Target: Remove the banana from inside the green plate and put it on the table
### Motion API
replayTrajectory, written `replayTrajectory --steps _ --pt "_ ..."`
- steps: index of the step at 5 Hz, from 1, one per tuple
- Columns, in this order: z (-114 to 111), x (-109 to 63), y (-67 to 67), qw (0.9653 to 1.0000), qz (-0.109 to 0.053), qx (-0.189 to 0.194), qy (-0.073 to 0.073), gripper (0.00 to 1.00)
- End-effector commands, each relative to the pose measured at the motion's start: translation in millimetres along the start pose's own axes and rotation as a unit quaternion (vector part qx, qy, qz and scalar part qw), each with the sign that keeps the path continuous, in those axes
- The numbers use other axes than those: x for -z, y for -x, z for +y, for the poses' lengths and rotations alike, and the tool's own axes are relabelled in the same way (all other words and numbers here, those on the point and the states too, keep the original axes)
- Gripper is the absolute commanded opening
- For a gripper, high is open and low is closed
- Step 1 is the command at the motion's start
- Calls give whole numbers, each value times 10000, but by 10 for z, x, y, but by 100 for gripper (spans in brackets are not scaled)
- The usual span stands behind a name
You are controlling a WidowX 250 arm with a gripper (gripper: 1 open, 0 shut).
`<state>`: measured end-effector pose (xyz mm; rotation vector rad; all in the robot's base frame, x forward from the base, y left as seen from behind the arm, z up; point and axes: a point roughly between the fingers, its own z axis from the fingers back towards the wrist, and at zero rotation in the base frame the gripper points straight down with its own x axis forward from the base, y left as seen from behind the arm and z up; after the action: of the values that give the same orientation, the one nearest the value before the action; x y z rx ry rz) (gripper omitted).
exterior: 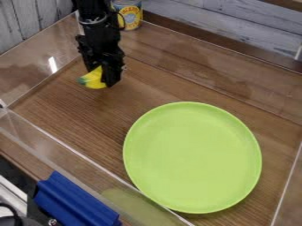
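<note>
The small yellow banana (91,79) sits between the black fingers of my gripper (102,79), which points straight down and is shut on it, low over the brown wood-grain table (177,79) at the upper left. I cannot tell whether the banana touches the tabletop. The large lime-green plate (192,156) lies at the lower right, apart from the gripper, with nothing in it.
Clear acrylic walls (35,53) border the tabletop. A yellow-labelled container (129,16) stands behind the arm at the top. A blue object (71,206) lies outside the wall at the lower left.
</note>
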<state>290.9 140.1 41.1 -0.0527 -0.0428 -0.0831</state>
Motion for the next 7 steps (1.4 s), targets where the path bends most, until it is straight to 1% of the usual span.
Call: replayTrajectory --steps 1,3,4,5,6,7 --pt "106 -100 -98 9996 -273 -6 -120 0" --pt "110 -23 -125 9995 -288 71 -82 0" --pt "125 -25 -156 9996 -264 93 -76 100" --pt "109 -74 -193 9996 -251 115 -50 100" --pt "75 -160 -231 9995 -284 135 -20 100" --pt "35 -280 -267 9993 -355 143 16 100"
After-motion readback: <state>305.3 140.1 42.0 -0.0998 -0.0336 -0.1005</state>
